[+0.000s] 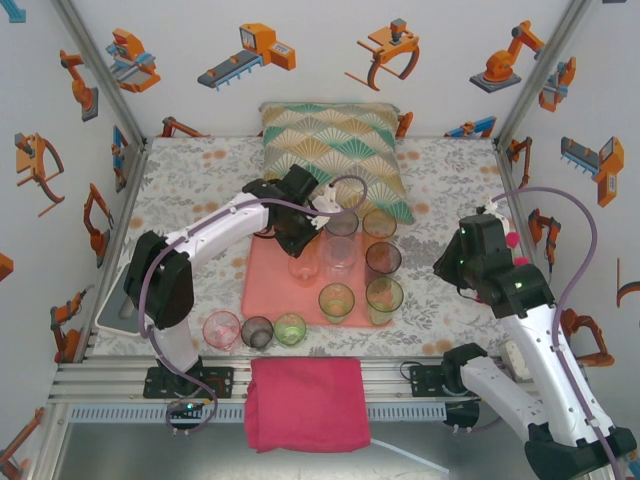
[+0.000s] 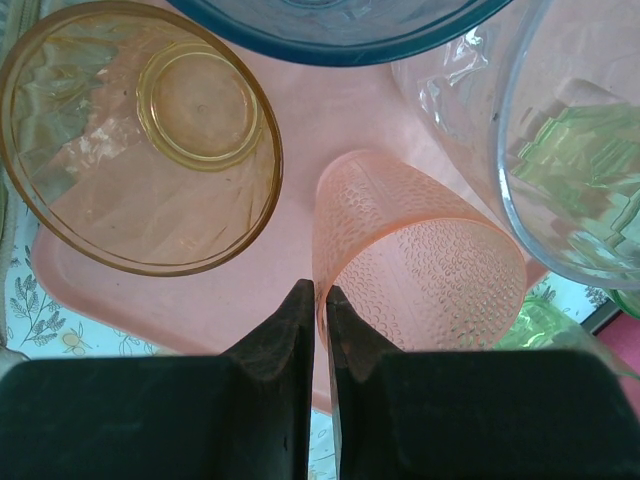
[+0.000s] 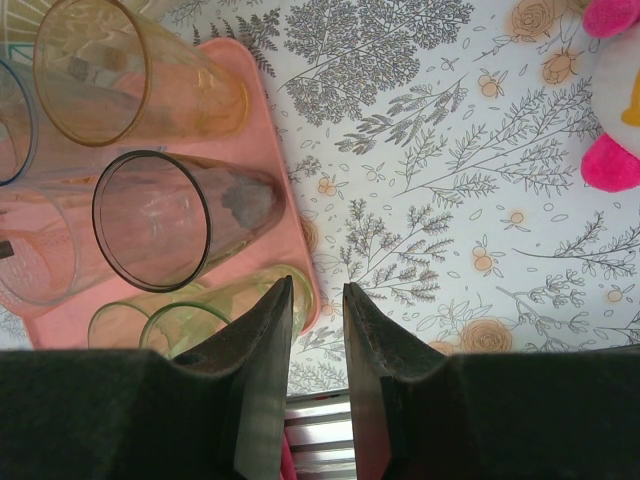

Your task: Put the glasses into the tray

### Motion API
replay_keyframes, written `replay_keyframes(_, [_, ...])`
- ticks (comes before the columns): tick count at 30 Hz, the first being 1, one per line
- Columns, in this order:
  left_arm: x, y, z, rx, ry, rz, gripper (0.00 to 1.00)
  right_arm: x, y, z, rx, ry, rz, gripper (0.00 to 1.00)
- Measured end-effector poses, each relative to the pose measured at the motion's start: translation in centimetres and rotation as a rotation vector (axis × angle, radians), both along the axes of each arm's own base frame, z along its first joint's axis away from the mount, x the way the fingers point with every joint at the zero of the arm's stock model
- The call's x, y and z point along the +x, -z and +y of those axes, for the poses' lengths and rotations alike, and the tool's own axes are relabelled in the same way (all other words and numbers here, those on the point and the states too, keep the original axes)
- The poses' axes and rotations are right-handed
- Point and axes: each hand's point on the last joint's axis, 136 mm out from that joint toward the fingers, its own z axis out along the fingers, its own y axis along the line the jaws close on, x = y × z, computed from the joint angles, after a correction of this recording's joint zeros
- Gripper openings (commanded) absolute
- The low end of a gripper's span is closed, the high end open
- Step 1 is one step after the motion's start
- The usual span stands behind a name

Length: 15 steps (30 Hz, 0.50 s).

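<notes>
Over the middle of the tray (image 2: 330,110), my left end effector (image 2: 322,300) is pressed almost together on the wall of the pink dimpled glass (image 2: 420,270), with one finger inside the rim and one outside. That glass sits straight below me, long axis upright, mouth up toward my wrist, foot down at the tray floor. Whether the foot has actually touched down, I can't tell from here.

Tight company down there: the amber glass (image 2: 140,140) on one side, the clear glass (image 2: 570,150) close on the other, and the blue glass (image 2: 330,30) just beyond.

So my read is that the coming move is a release. Part the fingers and lift straight up along that upright axis, because any sideways drift risks knocking the glass into a neighbour.

Now the leftovers. Three stand off the tray on the worktop (image 1: 440,300), in a row by the tray's near-left corner: the pale pink glass (image 1: 221,329), the smoky glass (image 1: 257,332) and the green glass (image 1: 290,329). From my left end effector they lie back toward the base and a little left, so the left arm is plainly the nearer one.

My right end effector (image 3: 317,290) hovers beside the tray's right edge, fingers a little apart with nothing between them. The whole tray lies between it and those three.
</notes>
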Motion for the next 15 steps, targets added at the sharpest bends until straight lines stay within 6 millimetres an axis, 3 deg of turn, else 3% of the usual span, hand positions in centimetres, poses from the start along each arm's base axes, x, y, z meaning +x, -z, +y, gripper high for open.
replay_keyframes(15, [0.09,0.16,-0.01,0.001,-0.001,-0.006,0.24,0.0,0.02,0.01,0.0,0.0,0.0,0.3])
